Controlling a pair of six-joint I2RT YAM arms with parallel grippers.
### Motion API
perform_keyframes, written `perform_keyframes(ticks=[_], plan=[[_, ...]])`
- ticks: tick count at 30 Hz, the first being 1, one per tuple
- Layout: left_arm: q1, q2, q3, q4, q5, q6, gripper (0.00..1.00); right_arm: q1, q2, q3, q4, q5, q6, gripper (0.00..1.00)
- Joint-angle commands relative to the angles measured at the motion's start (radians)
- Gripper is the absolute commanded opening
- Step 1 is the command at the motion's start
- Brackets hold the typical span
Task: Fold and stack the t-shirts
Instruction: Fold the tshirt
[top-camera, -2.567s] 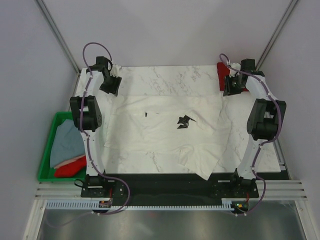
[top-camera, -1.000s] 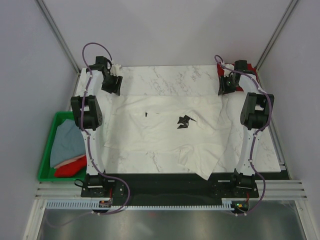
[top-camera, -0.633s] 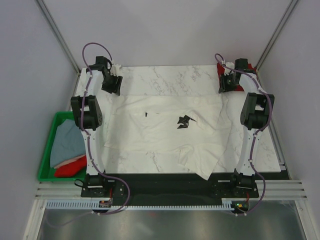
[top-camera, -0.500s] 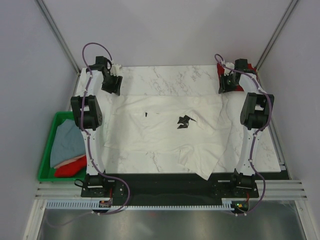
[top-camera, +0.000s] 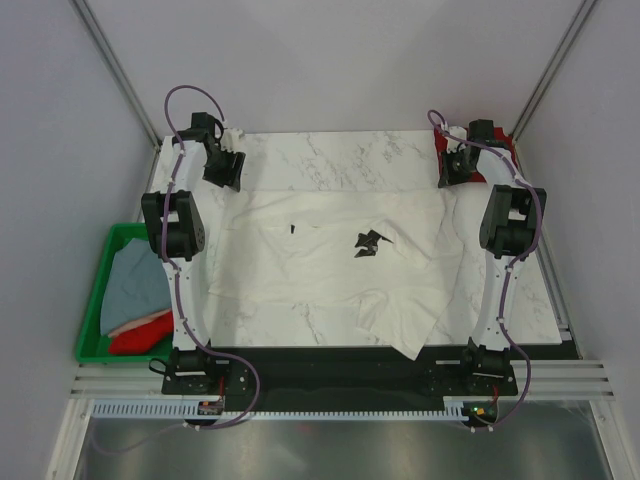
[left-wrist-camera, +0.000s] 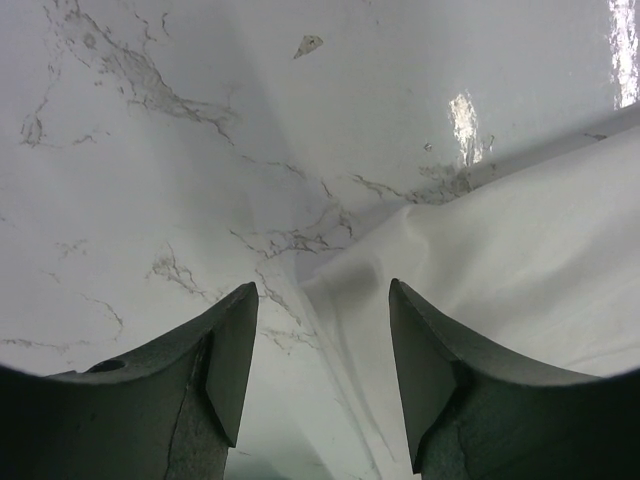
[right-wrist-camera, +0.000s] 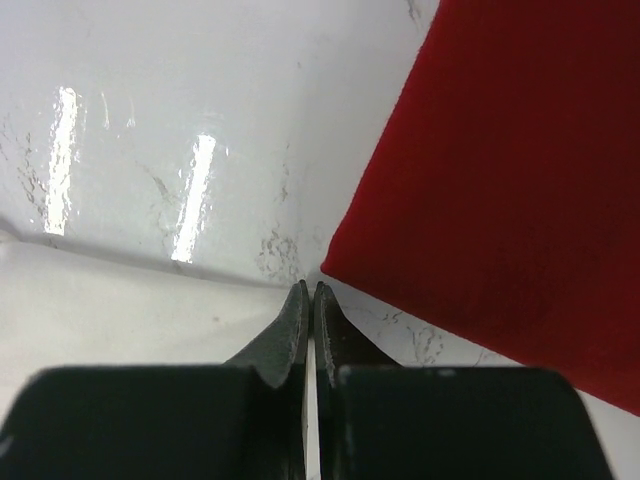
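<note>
A large white t-shirt (top-camera: 330, 270) with a small black chest print (top-camera: 368, 243) lies spread across the marble table (top-camera: 330, 155). My left gripper (top-camera: 222, 168) hovers over its far left corner. In the left wrist view this gripper (left-wrist-camera: 320, 290) is open, and the white t-shirt's (left-wrist-camera: 500, 260) corner reaches in between the fingers. My right gripper (top-camera: 458, 168) is at the far right corner. Its jaws (right-wrist-camera: 308, 287) are shut on the white t-shirt's (right-wrist-camera: 120, 310) edge, with a white sliver showing between them. A folded dark red t-shirt (right-wrist-camera: 520, 180) lies just right of the tips.
A green crate (top-camera: 96, 300) left of the table holds a grey-blue shirt (top-camera: 130, 285) and a bright red one (top-camera: 140, 335). The dark red t-shirt (top-camera: 443, 142) sits at the table's back right corner. Grey walls stand close on both sides.
The right gripper has closed from part open to shut at the shirt's far right corner. The left gripper has stayed open in place.
</note>
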Motion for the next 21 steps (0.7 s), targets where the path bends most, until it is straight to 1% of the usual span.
perform_keyframes(ticks=[1,3,7,11,18,21], plan=[[0.005,-0.018,0.034,-0.012,0.047,-0.012,0.63,-0.007,0.026,0.021,-0.006,-0.002,-0.017,0.02],[0.002,-0.017,0.036,-0.018,0.087,-0.011,0.64,-0.005,0.026,0.016,-0.006,-0.002,-0.017,0.02],[0.002,0.0,0.039,-0.022,0.084,-0.012,0.63,-0.005,0.027,0.01,-0.005,0.001,-0.016,0.01],[0.006,0.016,0.037,-0.027,0.081,-0.008,0.57,-0.007,0.018,0.001,-0.006,0.006,-0.019,0.01],[0.017,0.057,0.057,-0.024,0.072,-0.005,0.53,-0.007,0.006,-0.013,-0.006,0.014,-0.022,0.02],[0.02,0.08,0.066,-0.026,0.073,-0.002,0.49,-0.007,0.004,-0.017,-0.006,0.018,-0.025,0.02]])
